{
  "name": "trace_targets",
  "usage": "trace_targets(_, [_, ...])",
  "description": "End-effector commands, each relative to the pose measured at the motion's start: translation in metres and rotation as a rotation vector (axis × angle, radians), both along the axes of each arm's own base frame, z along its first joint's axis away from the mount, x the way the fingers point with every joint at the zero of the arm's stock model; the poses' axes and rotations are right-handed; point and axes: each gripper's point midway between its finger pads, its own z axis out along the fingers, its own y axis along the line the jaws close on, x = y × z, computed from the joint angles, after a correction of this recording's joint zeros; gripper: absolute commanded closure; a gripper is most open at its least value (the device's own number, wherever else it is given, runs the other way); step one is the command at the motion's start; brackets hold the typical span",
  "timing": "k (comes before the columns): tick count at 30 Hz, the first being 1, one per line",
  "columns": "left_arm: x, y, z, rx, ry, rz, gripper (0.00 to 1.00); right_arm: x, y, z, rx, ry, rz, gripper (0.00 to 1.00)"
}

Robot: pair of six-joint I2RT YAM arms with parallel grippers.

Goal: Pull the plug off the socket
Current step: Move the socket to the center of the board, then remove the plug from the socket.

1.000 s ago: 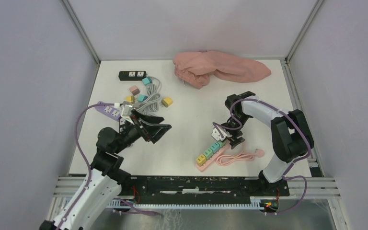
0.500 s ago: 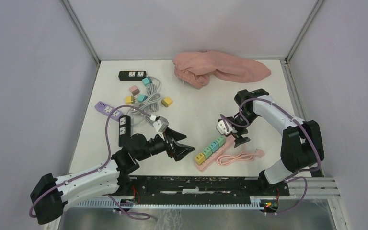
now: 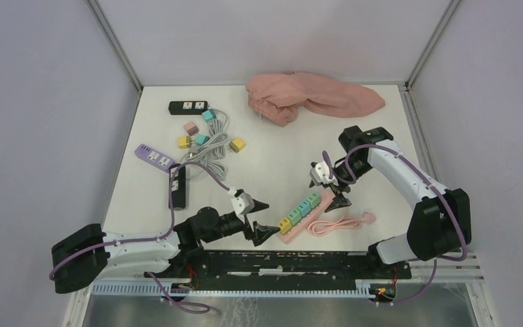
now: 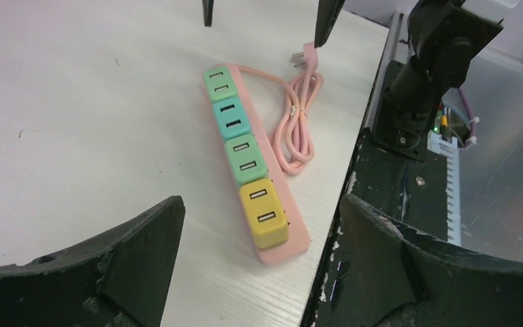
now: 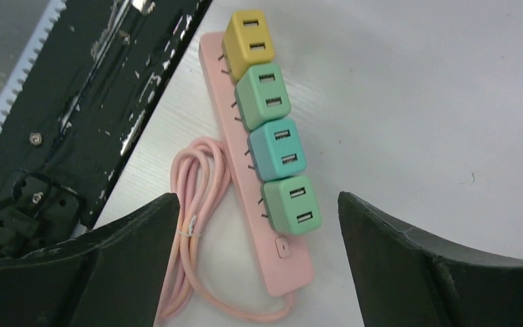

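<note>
Jaws of the left gripper (image 3: 267,218) are standing wide apart and holding nothing, poised low at the near end of the long pink plastic power strip (image 5: 289,272), which is lying close to the front edge of the white table (image 3: 272,170). Four small cube-shaped plastic plugs are sitting in a row along it: the yellow plug (image 4: 264,211) nearest, then a green plug (image 4: 246,160), a teal plug (image 4: 230,119) and a second green plug (image 4: 218,82). The coiled pink cable (image 4: 298,129) is lying just beside the strip. At the far end, the right gripper (image 3: 328,193) is also gaping open and empty. Each plug is looking light, rigid and smooth-sided, probably slippery. Pinching two flat opposite sides and pulling straight out, while the light strip is being pinned down, seems wisest.
</note>
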Motion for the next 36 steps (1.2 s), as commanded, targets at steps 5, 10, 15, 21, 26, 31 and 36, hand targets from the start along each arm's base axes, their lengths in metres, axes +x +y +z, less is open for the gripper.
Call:
trace_targets(5, [-0.002, -0.017, -0.007, 0.061, -0.118, 0.078, 0.09, -0.019, 0.030, 0.021, 0.165, 0.089, 0.006, 0.07])
trace_targets(10, [-0.008, -0.016, -0.026, 0.078, -0.010, 0.166, 0.10, -0.019, 0.029, 0.009, 0.133, 0.103, 0.014, 0.07])
trace_targets(15, [-0.004, -0.012, -0.037, 0.105, 0.064, 0.267, 0.10, -0.019, 0.029, 0.005, 0.124, 0.111, 0.020, 0.07])
trace_targets(21, [0.001, -0.004, -0.040, 0.144, 0.100, 0.327, 0.06, -0.018, 0.028, 0.001, 0.110, 0.111, 0.019, 0.07])
trace_targets(26, [-0.005, 0.004, -0.034, 0.092, 0.126, 0.301, 0.01, -0.016, 0.027, 0.001, 0.094, 0.121, 0.006, 0.08])
trace_targets(31, [-0.010, 0.002, -0.035, 0.069, 0.161, 0.269, 0.01, -0.016, 0.027, 0.000, 0.089, 0.128, 0.008, 0.08])
trace_targets(36, [-0.008, -0.007, -0.044, 0.104, 0.202, 0.259, 0.01, -0.017, 0.027, -0.001, 0.078, 0.132, 0.015, 0.08])
